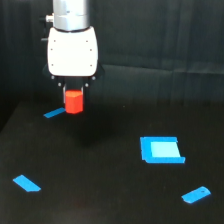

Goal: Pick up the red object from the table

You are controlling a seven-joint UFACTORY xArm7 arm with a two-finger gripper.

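The red object [74, 101] is a small bright red-orange block held between the fingers under the white gripper [74, 104]. It hangs above the black table [100, 170], near the back on the exterior view's left. The gripper is shut on it. The dark fingers are hard to make out against the dark backdrop.
A thin blue strip [54, 113] lies on the table just left of and behind the red object. A blue square tile [161, 150] lies at the right. A small blue piece [26, 183] lies at front left and another blue piece [196, 194] at front right.
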